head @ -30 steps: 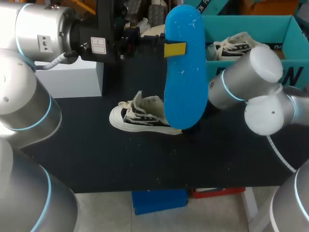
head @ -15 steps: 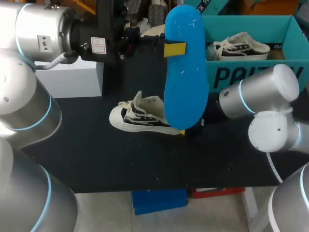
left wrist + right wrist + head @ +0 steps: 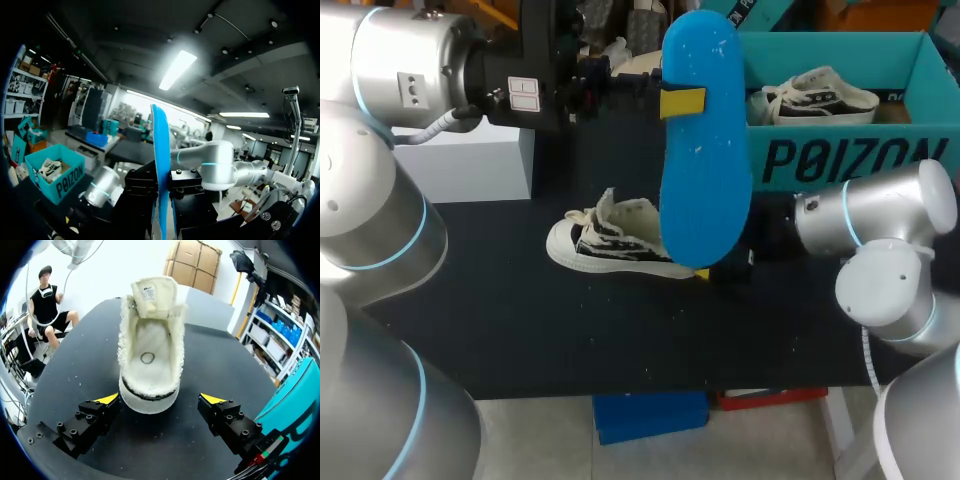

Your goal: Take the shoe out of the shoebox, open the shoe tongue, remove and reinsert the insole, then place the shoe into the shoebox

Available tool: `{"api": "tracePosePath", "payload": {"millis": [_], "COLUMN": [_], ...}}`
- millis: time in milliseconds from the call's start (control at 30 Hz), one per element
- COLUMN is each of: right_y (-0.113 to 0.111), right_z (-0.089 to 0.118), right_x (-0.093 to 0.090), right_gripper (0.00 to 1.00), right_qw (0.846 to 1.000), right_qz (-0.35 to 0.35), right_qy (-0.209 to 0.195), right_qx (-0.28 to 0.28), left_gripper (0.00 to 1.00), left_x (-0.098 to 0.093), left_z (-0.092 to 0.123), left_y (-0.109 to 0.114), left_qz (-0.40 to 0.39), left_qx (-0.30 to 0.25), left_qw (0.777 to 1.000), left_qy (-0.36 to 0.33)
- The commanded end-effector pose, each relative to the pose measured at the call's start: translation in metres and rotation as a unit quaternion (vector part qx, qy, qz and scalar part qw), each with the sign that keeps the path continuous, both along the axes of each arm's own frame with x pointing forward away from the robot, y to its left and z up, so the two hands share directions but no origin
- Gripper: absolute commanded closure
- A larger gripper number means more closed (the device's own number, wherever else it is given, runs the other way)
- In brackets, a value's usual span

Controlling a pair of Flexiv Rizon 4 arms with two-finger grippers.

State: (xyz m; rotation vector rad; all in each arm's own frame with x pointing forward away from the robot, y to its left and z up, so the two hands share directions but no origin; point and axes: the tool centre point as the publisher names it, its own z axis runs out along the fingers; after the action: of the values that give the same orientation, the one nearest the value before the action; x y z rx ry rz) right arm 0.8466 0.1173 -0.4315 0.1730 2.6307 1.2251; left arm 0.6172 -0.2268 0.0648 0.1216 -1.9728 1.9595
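our left jaws clamped on blue insole (image 3: 705, 170), held upright over bench (image 3: 520, 320); our right jaws wide open, either side of shoe (image 3: 149, 350) heel.

Shoe mid-table, shoebox at two o'clock

The shoe (image 3: 605, 240) lies near the middle of the table (image 3: 520, 330), toe toward nine o'clock. The insole (image 3: 702, 140) stands upright over its heel end, clamped in the left gripper (image 3: 678, 102), which comes in from ten o'clock. The shoebox (image 3: 840, 155), at two o'clock, has a second shoe (image 3: 820, 98) in it. The right gripper (image 3: 160, 399), at three o'clock, straddles the heel without touching it.
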Motion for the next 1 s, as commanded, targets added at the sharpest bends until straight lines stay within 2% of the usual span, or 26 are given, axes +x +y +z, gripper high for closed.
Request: {"api": "tracePosePath", "payload": {"millis": [33, 167, 400, 567, 700, 767, 833, 867, 900, 1000], "right_y": [0.000, -0.002, -0.003, -0.005, -0.001, 0.004, 0.013, 0.015, 0.020, 0.032], "right_z": [-0.002, 0.000, 0.009, 0.025, 0.037, 0.044, 0.049, 0.050, 0.052, 0.056], "right_x": [0.002, 0.001, -0.005, -0.005, -0.001, 0.001, 0.005, 0.007, 0.010, 0.017], "right_gripper": [0.00, 0.00, 0.00, 0.00, 0.00, 0.00, 0.00, 0.00, 0.00, 0.00], "right_qw": [1.000, 1.000, 0.999, 0.992, 0.972, 0.962, 0.946, 0.943, 0.933, 0.914], "right_qz": [0.006, 0.007, 0.016, 0.014, 0.003, -0.004, -0.013, -0.015, -0.022, -0.027], "right_qy": [-0.002, 0.002, 0.019, 0.069, 0.122, 0.132, 0.148, 0.150, 0.158, 0.173], "right_qx": [0.019, 0.016, -0.027, -0.100, -0.202, -0.238, -0.288, -0.297, -0.323, -0.366], "left_gripper": [1.00, 1.00, 1.00, 1.00, 1.00, 1.00, 1.00, 1.00, 1.00, 1.00], "left_x": [-0.001, -0.001, -0.001, -0.001, -0.001, -0.001, -0.001, -0.001, -0.001, -0.001], "left_z": [-0.001, -0.001, -0.001, -0.001, -0.001, -0.001, -0.001, -0.001, -0.001, -0.001], "left_y": [-0.001, -0.001, -0.001, -0.001, -0.001, -0.001, -0.001, -0.001, -0.001, -0.001], "left_qz": [0.002, 0.002, 0.002, 0.002, 0.002, 0.002, 0.002, 0.002, 0.002, 0.002], "left_qx": [0.001, 0.001, 0.001, 0.001, 0.001, 0.001, 0.001, 0.001, 0.001, 0.001], "left_qw": [1.000, 1.000, 1.000, 1.000, 1.000, 1.000, 1.000, 1.000, 1.000, 1.000], "left_qy": [0.000, 0.000, 0.000, 0.000, 0.000, 0.000, 0.000, 0.000, 0.000, 0.000]}}
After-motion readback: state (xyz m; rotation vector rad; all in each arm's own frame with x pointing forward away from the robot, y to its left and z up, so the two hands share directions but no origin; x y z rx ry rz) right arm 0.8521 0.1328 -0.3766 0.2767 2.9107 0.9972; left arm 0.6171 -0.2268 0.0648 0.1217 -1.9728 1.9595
